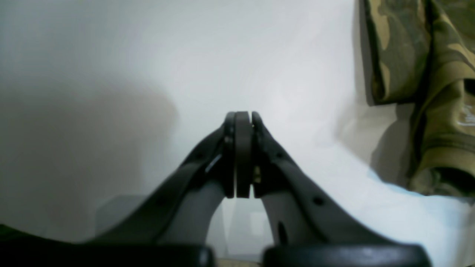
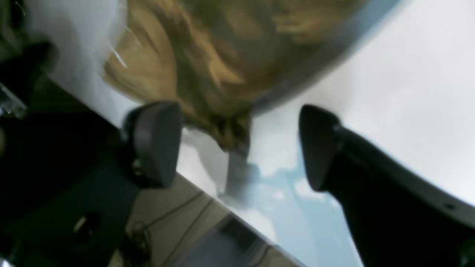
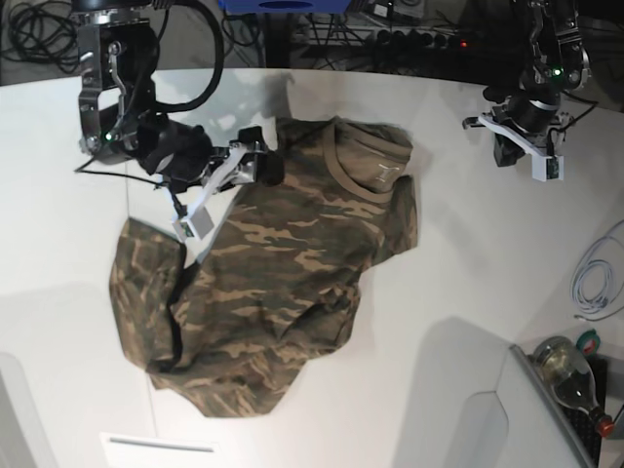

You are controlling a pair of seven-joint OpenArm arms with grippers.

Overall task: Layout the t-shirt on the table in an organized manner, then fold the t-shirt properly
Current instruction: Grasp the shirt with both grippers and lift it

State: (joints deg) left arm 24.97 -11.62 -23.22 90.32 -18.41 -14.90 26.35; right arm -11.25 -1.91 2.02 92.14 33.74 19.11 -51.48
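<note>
The camouflage t-shirt (image 3: 283, 283) lies crumpled on the white table (image 3: 468, 273), tan collar (image 3: 366, 161) toward the back and one side bunched at the left. My right gripper (image 3: 265, 168) is at the shirt's back-left shoulder. In the right wrist view it (image 2: 237, 144) stands open, and a blurred corner of the t-shirt (image 2: 232, 133) sits between the fingers without being pinched. My left gripper (image 3: 505, 148) hovers over bare table at the back right, apart from the shirt. Its jaws (image 1: 243, 116) are shut on nothing, and the t-shirt (image 1: 408, 55) shows at that view's right.
The table's edge (image 2: 207, 200) runs close under my right gripper, with floor and cables below it. A pale cable (image 3: 597, 283) and a bottle (image 3: 564, 363) sit at the right edge. A white slip (image 3: 161, 446) lies near the front left.
</note>
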